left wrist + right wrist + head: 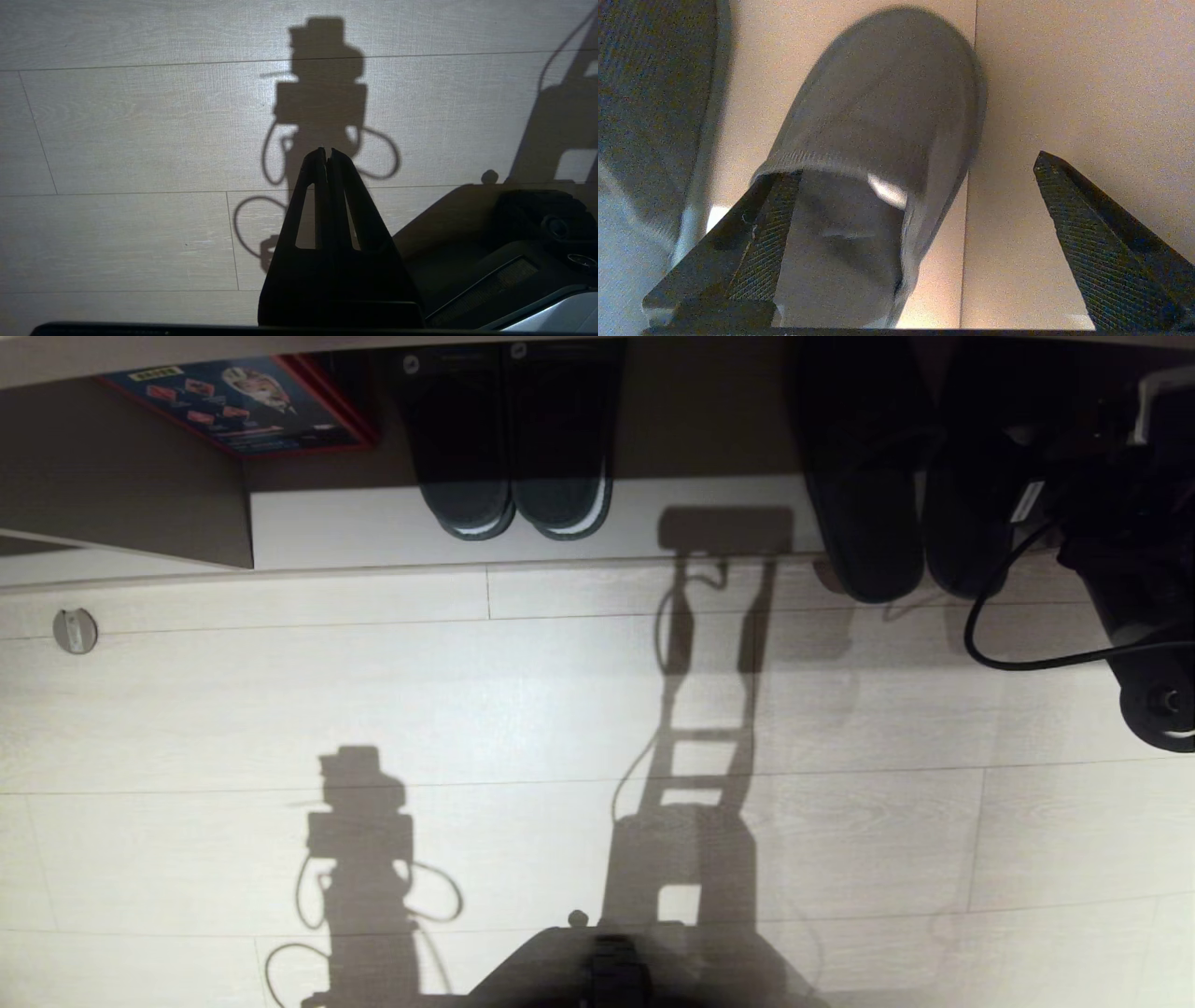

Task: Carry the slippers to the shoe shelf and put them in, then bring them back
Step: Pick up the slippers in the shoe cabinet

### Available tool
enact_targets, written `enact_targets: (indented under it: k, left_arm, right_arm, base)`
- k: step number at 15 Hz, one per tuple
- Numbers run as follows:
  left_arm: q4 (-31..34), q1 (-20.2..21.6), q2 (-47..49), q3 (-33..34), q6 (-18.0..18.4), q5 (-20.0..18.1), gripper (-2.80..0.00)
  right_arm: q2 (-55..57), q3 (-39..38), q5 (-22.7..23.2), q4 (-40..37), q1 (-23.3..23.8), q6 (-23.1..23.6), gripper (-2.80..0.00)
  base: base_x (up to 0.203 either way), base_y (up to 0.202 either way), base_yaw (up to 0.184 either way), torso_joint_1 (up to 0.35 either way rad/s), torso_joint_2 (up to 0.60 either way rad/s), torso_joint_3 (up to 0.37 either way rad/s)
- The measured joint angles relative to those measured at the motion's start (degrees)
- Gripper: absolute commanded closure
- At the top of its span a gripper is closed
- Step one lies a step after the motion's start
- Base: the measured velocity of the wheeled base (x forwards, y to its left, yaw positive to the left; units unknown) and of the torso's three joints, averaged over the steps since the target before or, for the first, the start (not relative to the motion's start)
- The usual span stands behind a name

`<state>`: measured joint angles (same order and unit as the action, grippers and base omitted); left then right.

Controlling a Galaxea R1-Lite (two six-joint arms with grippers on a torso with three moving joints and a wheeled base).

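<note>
Slippers (pixel 910 495) are lying side by side at the right end of the shoe shelf (pixel 523 527), heels poking out over its pale base toward you, long axes running straight into the cubby, and your right gripper (pixel 906 242) is sitting just behind one of them with its fingers spread wide and nothing between them. You are looking along that slipper's length toward its toe band, one finger beside its heel opening. Left gripper (pixel 327 154), fingers pressed together, is hanging parked over the pale plank floor (pixel 523 709); a black pair (pixel 513 457) is sitting further left.

Four slippers (pixel 864 513), one box (pixel 243 401)
</note>
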<state>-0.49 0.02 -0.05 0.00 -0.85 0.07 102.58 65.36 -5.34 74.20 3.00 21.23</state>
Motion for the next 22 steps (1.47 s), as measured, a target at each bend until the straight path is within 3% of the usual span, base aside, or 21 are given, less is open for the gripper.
enact_targets:
  k: [7,18,22]
  left_arm:
    - [0.0,0.0,0.0,0.0,0.0,0.0,0.00]
    - [0.0,0.0,0.0,0.0,0.0,0.0,0.00]
    - [0.0,0.0,0.0,0.0,0.0,0.0,0.00]
  right_arm:
    - [2.1,3.9,1.0,-0.3,-2.8,2.1,-2.80]
    - [-3.3,-5.1,6.2,-6.5,-4.1,4.8,-2.80]
    - [-7.6,-8.5,6.4,-9.7,-4.2,1.3,-2.80]
  base:
    - [0.000,0.000,0.000,0.000,0.00,0.000]
    - [0.000,0.000,0.000,0.000,0.00,0.000]
    - [0.000,0.000,0.000,0.000,0.00,0.000]
